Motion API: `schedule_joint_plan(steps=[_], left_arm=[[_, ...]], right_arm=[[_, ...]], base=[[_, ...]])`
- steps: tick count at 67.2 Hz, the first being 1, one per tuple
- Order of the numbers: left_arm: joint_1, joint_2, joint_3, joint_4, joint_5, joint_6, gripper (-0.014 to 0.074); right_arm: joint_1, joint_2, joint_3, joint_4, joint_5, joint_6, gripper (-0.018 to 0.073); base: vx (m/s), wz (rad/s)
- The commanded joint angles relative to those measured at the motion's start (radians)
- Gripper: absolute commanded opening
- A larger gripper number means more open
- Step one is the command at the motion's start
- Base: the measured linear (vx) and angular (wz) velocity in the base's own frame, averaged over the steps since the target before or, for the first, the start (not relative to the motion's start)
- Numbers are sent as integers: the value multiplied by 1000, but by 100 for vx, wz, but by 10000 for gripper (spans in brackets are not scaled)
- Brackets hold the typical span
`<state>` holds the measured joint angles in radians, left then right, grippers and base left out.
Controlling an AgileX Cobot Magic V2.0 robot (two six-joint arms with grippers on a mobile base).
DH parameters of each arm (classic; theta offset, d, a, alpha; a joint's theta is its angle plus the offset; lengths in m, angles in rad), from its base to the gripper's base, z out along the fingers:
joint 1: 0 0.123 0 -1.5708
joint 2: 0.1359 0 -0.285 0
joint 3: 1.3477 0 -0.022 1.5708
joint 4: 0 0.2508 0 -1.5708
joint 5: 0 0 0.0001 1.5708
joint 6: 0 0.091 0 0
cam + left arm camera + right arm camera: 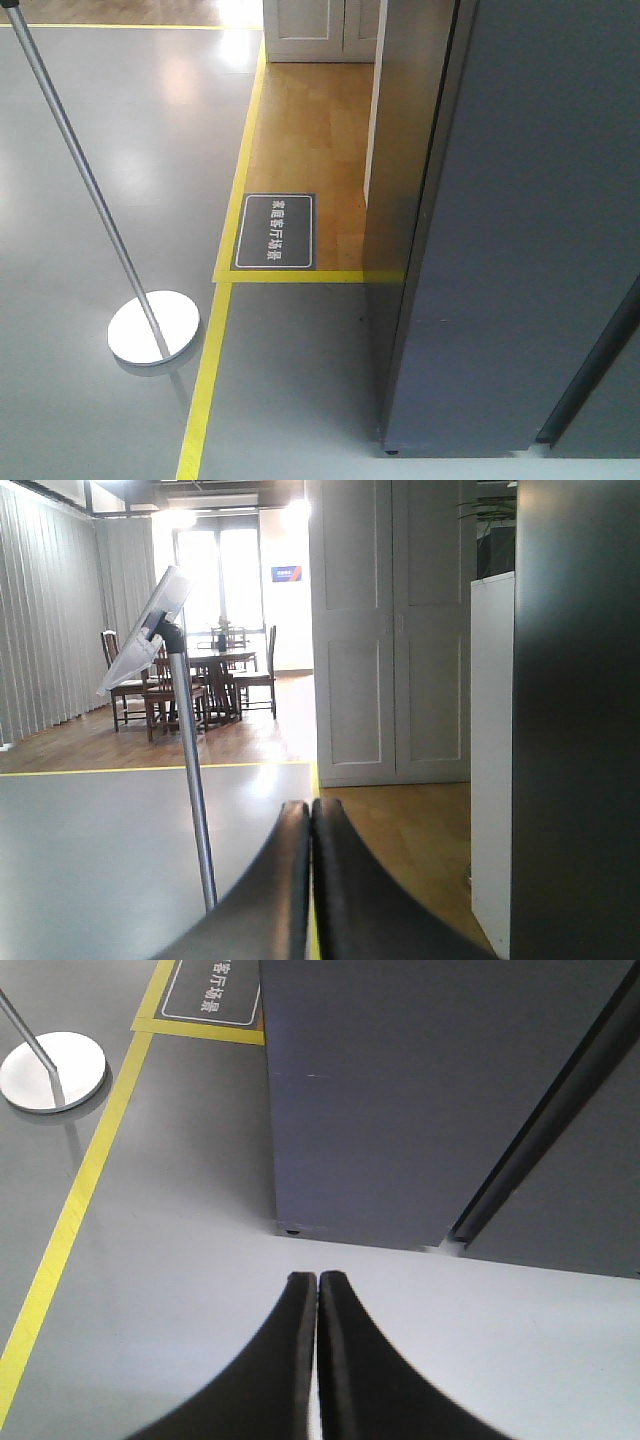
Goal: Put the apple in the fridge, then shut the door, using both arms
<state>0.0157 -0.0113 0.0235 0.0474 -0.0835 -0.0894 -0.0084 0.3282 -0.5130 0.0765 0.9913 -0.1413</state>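
Beside the closed dark grey fridge (520,230), both the left gripper (311,815) and right gripper (317,1285) are clenched empty with no apple in view, so locate the apple first, then release one gripper for grasping.

Fridge (520,250): smooth matt dark grey panels. Grey floor (90,150): glossy, reflective; adjoining wood floor (310,140) has a satin sheen. Stand pole (85,180) and round base (152,327): polished metal.
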Motion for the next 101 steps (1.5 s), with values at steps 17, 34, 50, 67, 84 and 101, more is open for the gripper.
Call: schedule_joint_plan(steps=[17,34,50,67,84,101], left_arm=[[3,-16,13,-9,-80,-1,-6],[3,-16,13,-9,-80,-1,-6],[3,-16,13,-9,-80,-1,-6],[3,-16,13,-9,-80,-1,-6],[3,-16,13,-9,-80,-1,-6],[3,-15,13,-9,-80,-1,-6]], right_arm=[[-1,8,-27,-5,-54,-4,-3],[-1,8,-27,-5,-54,-4,-3],[0,-67,57,-38,-315,-19,-3],[0,-205,325,28,-780,-18,-3],[33,-325,515,31,-969,-18,-3],[19,-347,551,38,-1009,-18,-3]], base=[[0,0],[0,0],[0,0],[0,0],[0,0],[0,0]])
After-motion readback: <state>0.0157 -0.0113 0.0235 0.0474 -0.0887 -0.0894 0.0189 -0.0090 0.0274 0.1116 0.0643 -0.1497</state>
